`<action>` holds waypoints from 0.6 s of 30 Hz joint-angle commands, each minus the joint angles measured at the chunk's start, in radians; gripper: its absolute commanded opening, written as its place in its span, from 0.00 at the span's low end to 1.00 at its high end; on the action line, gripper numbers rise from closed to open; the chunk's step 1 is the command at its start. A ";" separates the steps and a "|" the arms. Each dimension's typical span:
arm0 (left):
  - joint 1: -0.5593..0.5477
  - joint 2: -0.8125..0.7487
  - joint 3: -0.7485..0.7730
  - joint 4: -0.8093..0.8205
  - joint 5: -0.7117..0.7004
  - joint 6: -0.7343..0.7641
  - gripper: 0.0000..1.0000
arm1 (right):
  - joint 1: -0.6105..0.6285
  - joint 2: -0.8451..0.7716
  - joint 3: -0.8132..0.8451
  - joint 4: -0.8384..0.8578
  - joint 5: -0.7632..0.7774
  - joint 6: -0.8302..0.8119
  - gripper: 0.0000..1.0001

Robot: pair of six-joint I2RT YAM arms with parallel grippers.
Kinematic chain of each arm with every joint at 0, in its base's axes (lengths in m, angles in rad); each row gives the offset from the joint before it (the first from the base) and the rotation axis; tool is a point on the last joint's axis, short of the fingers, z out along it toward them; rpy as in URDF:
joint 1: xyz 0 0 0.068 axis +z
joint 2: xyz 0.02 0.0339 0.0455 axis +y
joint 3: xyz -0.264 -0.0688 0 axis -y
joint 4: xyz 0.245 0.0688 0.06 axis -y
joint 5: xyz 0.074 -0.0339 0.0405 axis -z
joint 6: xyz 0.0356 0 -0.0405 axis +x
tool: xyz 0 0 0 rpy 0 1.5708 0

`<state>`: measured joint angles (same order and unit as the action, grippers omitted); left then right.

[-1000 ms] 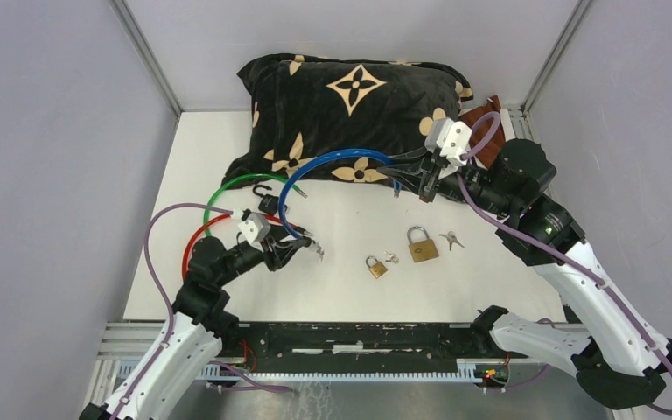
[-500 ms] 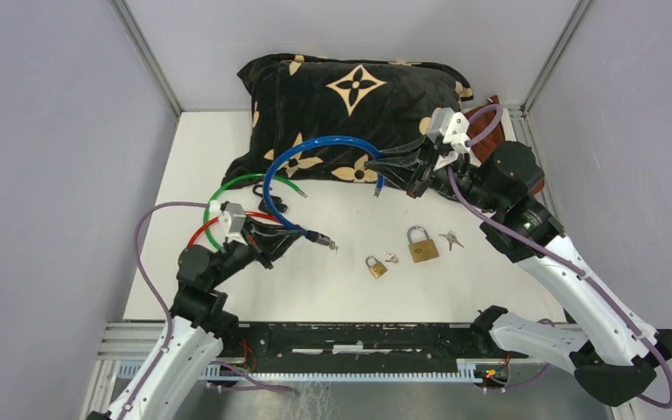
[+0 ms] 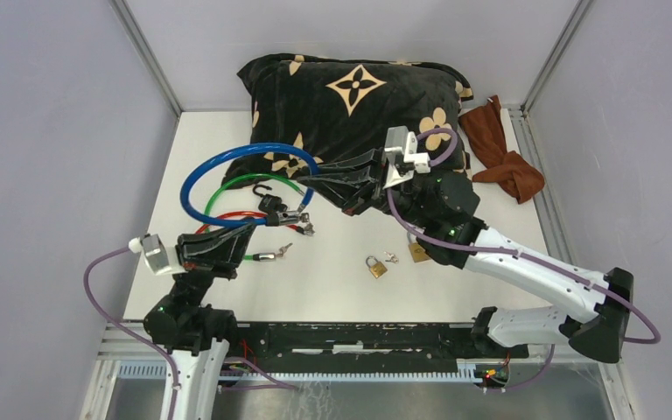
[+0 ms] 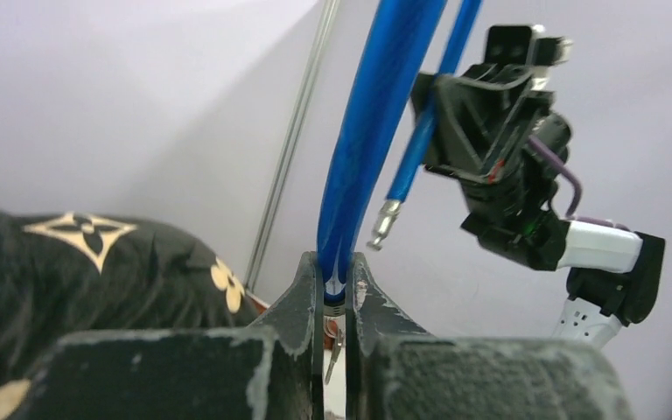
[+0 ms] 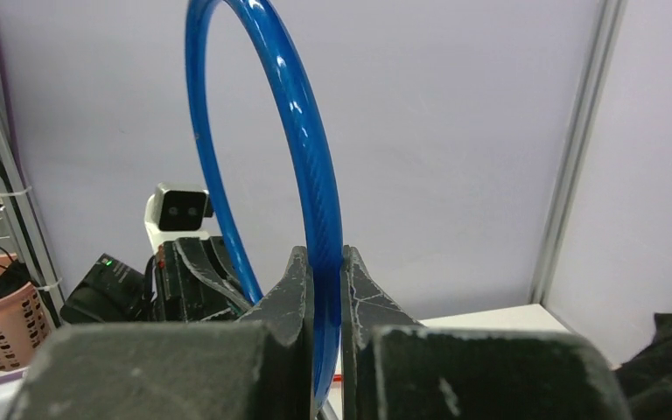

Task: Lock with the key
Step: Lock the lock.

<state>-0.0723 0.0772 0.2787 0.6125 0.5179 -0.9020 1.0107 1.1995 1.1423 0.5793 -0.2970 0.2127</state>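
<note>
A blue cable lock (image 3: 199, 171) hangs in a loop above the table's left half, held by both grippers. My left gripper (image 3: 252, 229) is shut on one end of it, just above the metal ferrule (image 4: 336, 302), and a small key (image 4: 333, 348) dangles below that. My right gripper (image 3: 306, 178) is shut on the cable (image 5: 321, 262) further along. The cable's other end, a metal tip (image 4: 383, 224), hangs free next to the right gripper. A black lock head (image 3: 271, 206) lies under the loop with keys (image 3: 284, 249) beside it.
Green (image 3: 238, 182) and red (image 3: 214, 226) cable locks lie under the blue loop. A small brass padlock (image 3: 375, 267) with a key (image 3: 391, 257) sits mid-table; a larger padlock (image 3: 418, 254) peeks from under the right arm. A black pillow (image 3: 350, 101) and brown cloth (image 3: 503, 156) lie at the back.
The left gripper has shut on the blue cable's end and drawn back left. The right arm has swung left with the cable, carrying the loop over the table's left side and uncovering the cloth.
</note>
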 commanded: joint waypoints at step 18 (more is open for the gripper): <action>0.107 -0.068 -0.026 0.176 -0.030 -0.173 0.02 | 0.083 0.125 0.158 0.073 0.017 0.000 0.00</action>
<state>0.0269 0.0204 0.2409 0.7364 0.5156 -1.0317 1.0855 1.3174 1.2419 0.6250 -0.2863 0.2119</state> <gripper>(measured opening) 0.068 0.070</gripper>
